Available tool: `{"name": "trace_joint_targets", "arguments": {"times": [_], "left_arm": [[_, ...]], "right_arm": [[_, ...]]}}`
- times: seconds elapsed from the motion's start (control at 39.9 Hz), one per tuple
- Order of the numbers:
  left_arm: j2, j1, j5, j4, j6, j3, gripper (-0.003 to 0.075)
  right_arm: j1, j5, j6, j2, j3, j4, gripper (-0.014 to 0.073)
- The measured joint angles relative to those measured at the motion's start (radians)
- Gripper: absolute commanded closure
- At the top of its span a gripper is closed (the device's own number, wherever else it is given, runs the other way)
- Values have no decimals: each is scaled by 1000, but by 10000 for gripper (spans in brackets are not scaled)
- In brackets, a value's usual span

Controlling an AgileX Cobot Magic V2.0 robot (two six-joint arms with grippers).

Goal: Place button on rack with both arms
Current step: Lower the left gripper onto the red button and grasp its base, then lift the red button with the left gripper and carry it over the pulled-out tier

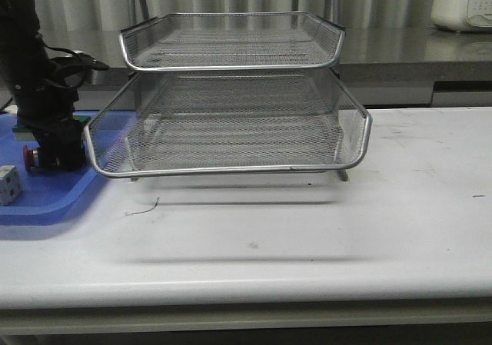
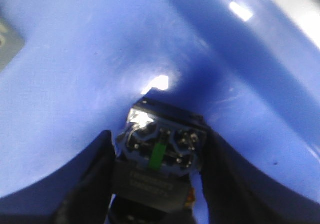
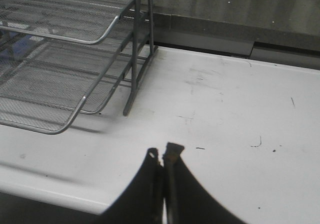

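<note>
The button sits between the fingers of my left gripper, which are closing in on both sides of its blue-black body; a green strip shows on its end. In the front view its red cap shows beside the left gripper, low over the blue tray. The silver wire-mesh rack stands at mid-table, its middle tier slid forward. The rack's corner also shows in the right wrist view. My right gripper is shut and empty above the white table, right of the rack.
A white cube lies on the blue tray at the front left, and a green block shows behind the left arm. A white appliance stands on the back counter. The table stretches right of the rack.
</note>
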Motion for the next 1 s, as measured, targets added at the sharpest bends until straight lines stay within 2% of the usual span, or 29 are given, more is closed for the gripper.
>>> {"name": "trace_joint_targets", "arguments": {"times": [0.13,0.4,0.58,0.78,1.0], "left_arm": [[1,27,-5,-30,1,-1,587],[7,79,21,-137,1,-103,595],[-17,91,119,-164,-20,-210,595],[-101,93,262,-154,-108,-310,595],[-181,93,304,-82,-251,-351,596]], "right_arm": [[0,0,0,0,0,0,654],[0,0,0,0,0,0,654],[0,0,0,0,0,0,654],[0,0,0,0,0,0,654],[0,0,0,0,0,0,654]]}}
